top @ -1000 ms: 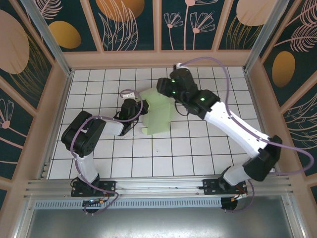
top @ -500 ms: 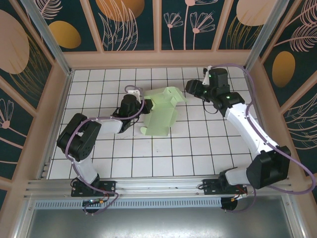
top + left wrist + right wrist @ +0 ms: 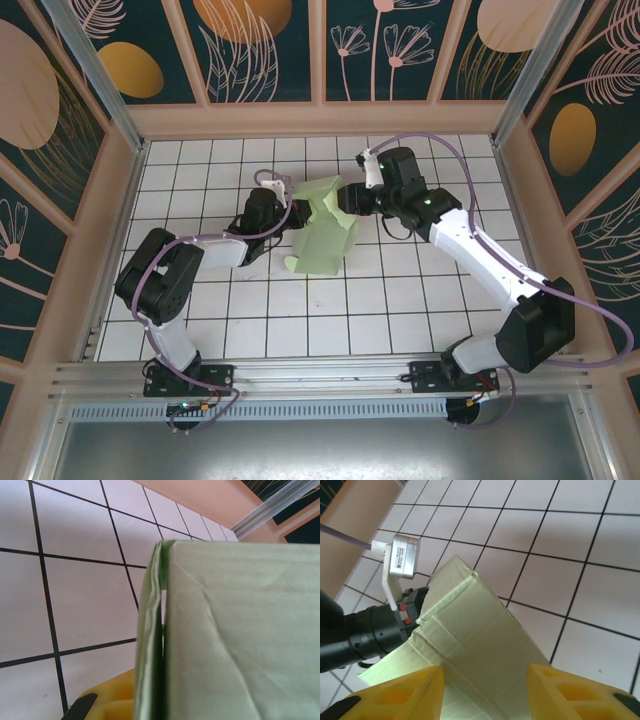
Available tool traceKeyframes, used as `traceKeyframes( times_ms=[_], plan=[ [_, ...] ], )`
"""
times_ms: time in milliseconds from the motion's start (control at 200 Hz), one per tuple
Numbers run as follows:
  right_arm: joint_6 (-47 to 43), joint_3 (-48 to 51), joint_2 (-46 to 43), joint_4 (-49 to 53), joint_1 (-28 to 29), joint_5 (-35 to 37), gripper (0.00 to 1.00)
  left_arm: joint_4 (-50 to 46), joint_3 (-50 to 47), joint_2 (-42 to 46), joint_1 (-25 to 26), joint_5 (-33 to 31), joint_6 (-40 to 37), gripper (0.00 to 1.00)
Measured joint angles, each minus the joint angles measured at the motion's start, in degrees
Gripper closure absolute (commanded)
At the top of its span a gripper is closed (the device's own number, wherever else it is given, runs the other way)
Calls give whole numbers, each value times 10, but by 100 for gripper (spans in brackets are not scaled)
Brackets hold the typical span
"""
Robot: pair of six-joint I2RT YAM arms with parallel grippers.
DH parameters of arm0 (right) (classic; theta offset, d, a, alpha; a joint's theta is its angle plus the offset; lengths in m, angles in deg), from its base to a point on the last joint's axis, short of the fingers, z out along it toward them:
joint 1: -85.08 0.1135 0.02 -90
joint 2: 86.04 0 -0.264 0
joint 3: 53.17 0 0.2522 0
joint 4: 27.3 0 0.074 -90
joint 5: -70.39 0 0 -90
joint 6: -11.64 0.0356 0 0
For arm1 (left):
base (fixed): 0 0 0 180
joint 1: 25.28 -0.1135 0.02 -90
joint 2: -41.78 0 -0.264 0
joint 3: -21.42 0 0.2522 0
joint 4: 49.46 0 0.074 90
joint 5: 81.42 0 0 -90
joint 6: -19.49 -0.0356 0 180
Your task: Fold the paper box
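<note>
The paper box (image 3: pixel 325 235) is pale mint-green card, partly folded, lying tilted on the white tiled floor in the top view. My left gripper (image 3: pixel 287 217) is shut on its left wall. In the left wrist view that doubled wall (image 3: pixel 152 645) stands edge-on beside one yellow finger (image 3: pixel 107 700). My right gripper (image 3: pixel 347 200) is at the box's far right end. In the right wrist view its yellow fingers (image 3: pixel 405 692) stand apart on either side of a raised panel of the box (image 3: pixel 480 640), close to its edges; it is open.
Wooden walls (image 3: pixel 320 120) and aluminium posts (image 3: pixel 90 70) ring the tiled floor (image 3: pixel 330 310). The left arm's wrist and its white camera (image 3: pixel 402 555) sit just beyond the box in the right wrist view. Bare tiles lie in front of the box.
The right arm swung out to the right, then came back left onto the box's far end with narrower jaws. The box turned slightly. The left gripper kept its hold.
</note>
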Motion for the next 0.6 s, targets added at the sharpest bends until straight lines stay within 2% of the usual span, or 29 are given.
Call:
traceKeyframes(
  times_ms=[245, 320, 485, 601],
  plan=[
    [-52, -7, 4, 12, 53, 115, 57, -6, 1, 0, 0, 1, 0, 100],
    [-67, -11, 10, 12, 75, 145, 61, -6, 2, 0, 0, 2, 2, 100],
    [-87, -12, 28, 14, 95, 177, 65, -8, 2, 0, 0, 2, 4, 100],
    [-91, -12, 30, 14, 95, 184, 62, -15, 2, 0, 0, 2, 4, 100]
  ],
)
